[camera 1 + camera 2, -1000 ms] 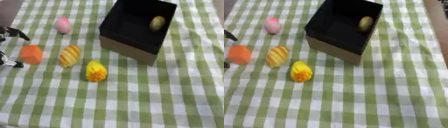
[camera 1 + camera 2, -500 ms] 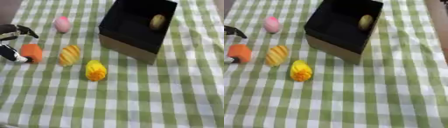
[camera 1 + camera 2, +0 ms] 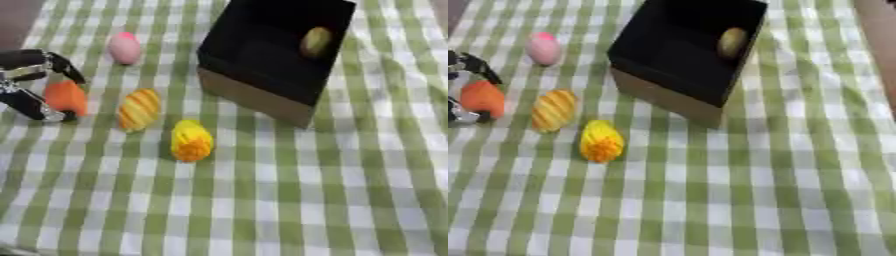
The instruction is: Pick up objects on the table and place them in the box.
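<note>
- Moving in from the left edge over the last second, the left hand [image 3: 33, 85] is now closing around the orange object [image 3: 66, 98], where before it was sitting just off that object's left side.
- Left eye view: the left hand is standing with one dark finger arching over the top of the orange object and another part reaching under its lower left; the fingers are curling about it, though whether they are already bearing on it I cannot tell.
- The orange object is lying on the green checked cloth [image 3: 289, 190], just right of the hand's palm, its long axis running roughly left to right across the view. No right hand is showing, so the left is the one working.
- Just beside it to the right, the striped yellow-orange object [image 3: 140, 109] is lying tilted; the yellow object [image 3: 191, 140] is lying lower right, and the pink object [image 3: 124, 47] above.
- Right eye view: the black box [image 3: 686, 55] is sitting open, well to the right of the hand, already holding a yellowish-brown object [image 3: 732, 42] by its far wall.
- The lift will be needing to clear the striped object and the box's near wall, which I judge the only obstacles on the way.
</note>
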Available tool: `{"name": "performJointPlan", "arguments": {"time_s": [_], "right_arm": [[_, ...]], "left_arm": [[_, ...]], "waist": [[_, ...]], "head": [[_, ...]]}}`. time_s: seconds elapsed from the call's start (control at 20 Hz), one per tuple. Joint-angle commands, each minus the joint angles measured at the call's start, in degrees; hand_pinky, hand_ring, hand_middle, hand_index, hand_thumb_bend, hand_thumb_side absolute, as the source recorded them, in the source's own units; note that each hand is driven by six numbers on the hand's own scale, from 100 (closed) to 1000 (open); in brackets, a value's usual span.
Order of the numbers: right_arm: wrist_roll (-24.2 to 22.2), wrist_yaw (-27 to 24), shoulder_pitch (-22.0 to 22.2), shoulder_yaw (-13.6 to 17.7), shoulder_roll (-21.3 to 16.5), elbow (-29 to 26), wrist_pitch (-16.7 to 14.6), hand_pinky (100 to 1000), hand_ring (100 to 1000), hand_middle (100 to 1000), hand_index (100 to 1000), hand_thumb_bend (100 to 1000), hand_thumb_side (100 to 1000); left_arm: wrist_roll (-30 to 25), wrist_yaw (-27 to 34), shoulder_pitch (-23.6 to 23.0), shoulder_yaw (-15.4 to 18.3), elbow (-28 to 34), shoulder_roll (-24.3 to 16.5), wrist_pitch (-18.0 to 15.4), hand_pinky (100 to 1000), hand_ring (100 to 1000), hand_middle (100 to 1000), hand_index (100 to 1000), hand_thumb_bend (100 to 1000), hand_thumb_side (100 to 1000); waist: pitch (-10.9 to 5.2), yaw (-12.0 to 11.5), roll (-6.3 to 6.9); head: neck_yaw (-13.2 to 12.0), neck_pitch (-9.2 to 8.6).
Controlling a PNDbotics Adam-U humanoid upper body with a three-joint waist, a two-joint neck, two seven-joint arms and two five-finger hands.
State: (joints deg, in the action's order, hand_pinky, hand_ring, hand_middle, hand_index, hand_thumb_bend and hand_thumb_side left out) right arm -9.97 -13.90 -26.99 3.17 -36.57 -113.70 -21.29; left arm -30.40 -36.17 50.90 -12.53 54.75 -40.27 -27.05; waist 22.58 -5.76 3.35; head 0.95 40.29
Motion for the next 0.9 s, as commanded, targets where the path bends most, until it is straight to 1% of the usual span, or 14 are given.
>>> {"name": "performJointPlan", "arguments": {"time_s": [0.05,0.25,0.4,0.7,0.75,0.8,0.85,0.9], "right_arm": [[-0.2,-0.5,-0.5,0.5,-1.1,-0.9,-0.1,864,875,583,856,100,527],[-0.2,-0.6,-0.4,0.5,-1.2,-0.9,-0.2,864,876,583,857,100,527],[-0.2,-0.6,-0.3,0.5,-1.3,-0.9,-0.3,864,875,583,857,100,527],[0.1,-0.9,-0.6,0.6,-1.7,-0.9,-0.5,862,871,586,857,100,527],[0.2,-1.0,-0.8,0.6,-1.8,-0.9,-0.5,861,870,587,857,100,527],[0.3,-1.1,-1.0,0.6,-1.9,-0.9,-0.6,861,869,588,857,100,527],[0.3,-1.2,-1.3,0.6,-1.9,-0.9,-0.6,860,868,589,857,100,540],[0.4,-1.4,-1.5,0.6,-1.9,-0.9,-0.7,860,868,589,857,100,528]], "left_arm": [[0.6,-0.1,0.8,0.2,0.9,-2.0,0.6,801,679,550,709,336,119],[1.9,-0.6,0.7,0.3,2.0,-2.4,1.1,798,659,535,698,291,102],[3.0,-0.6,1.1,0.6,3.8,-2.7,1.3,793,654,530,691,274,100],[2.7,1.2,4.1,1.2,7.4,-2.3,1.7,788,647,523,690,244,100],[2.6,1.5,4.8,1.3,7.7,-1.9,1.8,787,646,522,690,202,159],[2.3,1.7,5.6,1.3,8.0,-1.4,1.8,787,647,522,690,239,100],[1.9,1.7,6.4,1.2,8.2,-0.9,1.8,786,646,522,690,236,100],[1.6,1.7,7.2,1.2,8.4,-0.2,1.7,786,645,520,690,234,101]], "waist": [[-1.32,0.0,-0.08],[-1.49,0.0,-0.05],[-1.66,-0.2,0.08],[-2.1,-0.3,0.4],[-2.15,-0.3,0.43],[-2.22,-0.3,0.47],[-2.26,-0.2,0.5],[-2.3,-0.2,0.53]], "head": [[-0.3,0.25],[-0.4,0.44],[-0.3,0.66],[-0.2,1.04],[-0.2,1.05],[-0.2,1.05],[-0.2,1.04],[-0.2,1.03]]}}
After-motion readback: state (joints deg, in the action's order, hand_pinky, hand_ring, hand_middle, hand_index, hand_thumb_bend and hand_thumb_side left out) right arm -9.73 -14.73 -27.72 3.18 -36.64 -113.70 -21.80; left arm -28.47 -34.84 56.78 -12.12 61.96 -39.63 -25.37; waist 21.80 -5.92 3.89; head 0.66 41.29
